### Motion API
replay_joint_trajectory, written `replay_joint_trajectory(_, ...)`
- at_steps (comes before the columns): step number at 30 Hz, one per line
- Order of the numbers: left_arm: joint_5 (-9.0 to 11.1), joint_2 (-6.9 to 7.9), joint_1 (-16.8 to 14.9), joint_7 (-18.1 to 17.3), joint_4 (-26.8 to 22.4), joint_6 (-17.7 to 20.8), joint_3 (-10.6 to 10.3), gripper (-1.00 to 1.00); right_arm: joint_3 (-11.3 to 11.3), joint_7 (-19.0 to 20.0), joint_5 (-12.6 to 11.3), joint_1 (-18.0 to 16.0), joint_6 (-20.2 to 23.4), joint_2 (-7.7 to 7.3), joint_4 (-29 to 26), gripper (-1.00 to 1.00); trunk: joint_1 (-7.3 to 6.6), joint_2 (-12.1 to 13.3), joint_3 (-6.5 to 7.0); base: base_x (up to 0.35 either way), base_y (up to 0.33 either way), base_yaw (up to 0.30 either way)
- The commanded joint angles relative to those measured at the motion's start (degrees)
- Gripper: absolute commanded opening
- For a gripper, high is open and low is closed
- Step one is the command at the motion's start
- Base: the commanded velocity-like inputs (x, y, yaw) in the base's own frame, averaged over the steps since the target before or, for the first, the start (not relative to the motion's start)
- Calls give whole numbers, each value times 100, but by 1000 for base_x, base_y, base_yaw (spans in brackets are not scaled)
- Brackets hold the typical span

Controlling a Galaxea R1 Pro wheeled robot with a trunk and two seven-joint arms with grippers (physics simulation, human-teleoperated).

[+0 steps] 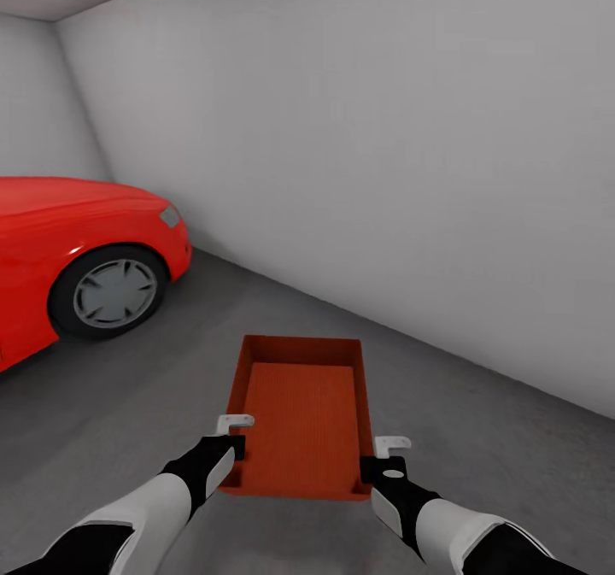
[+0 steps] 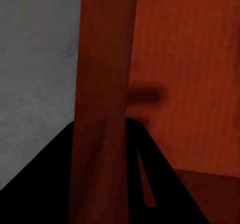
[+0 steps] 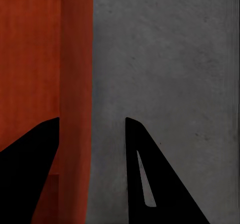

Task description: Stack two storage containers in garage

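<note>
the left claw (image 1: 232, 435) is clamped on the left long wall of the storage container (image 1: 301, 417), near the end closest to the robot; in the left wrist view that orange wall (image 2: 102, 104) runs straight between the two dark fingers (image 2: 150, 184). the right claw (image 1: 386, 457) sits at the right long wall of the same bin. in the right wrist view one finger (image 3: 30, 169) is on the ribbed inside and the other (image 3: 150, 184) is well clear on the outside, over bare concrete, so this claw straddles the wall with its fingers apart rather than pinching it.

the container is lidless, empty and held roughly level out in front of the robot, above the dark grey garage floor (image 1: 478, 438). a red car (image 1: 77, 250) stands to the left, well apart from it, and a plain white wall (image 1: 384, 156) runs along the right.

the weak point, as i judge it, is that loose right side. if the left claw alone is carrying the load, the thin wall could flex or slip and the bin tip to the right. lowering it unevenly could land one corner first and skew it, leaving a poor base for stacking. drifting left risks brushing the car.
</note>
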Motion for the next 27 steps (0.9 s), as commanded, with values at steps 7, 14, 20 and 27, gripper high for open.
replay_joint_trajectory(7,98,0,3,31,9,34,-68,-100,-23,-15,26,-9,-42,4,-86,-100,6,-11,-12,322,0,-283)
replay_joint_trajectory(14,98,0,3,31,9,34,-68,-100,-23,-15,26,-11,-42,4,-86,-100,6,-11,-12,322,0,-283)
replay_joint_trajectory(20,98,0,3,31,9,34,-68,-100,-23,-15,26,-11,-42,4,-86,-100,6,-11,-12,322,0,-283)
replay_joint_trajectory(27,98,0,3,31,9,34,-68,-100,-23,-15,26,-9,-42,4,-86,-100,6,-11,-12,322,0,-283)
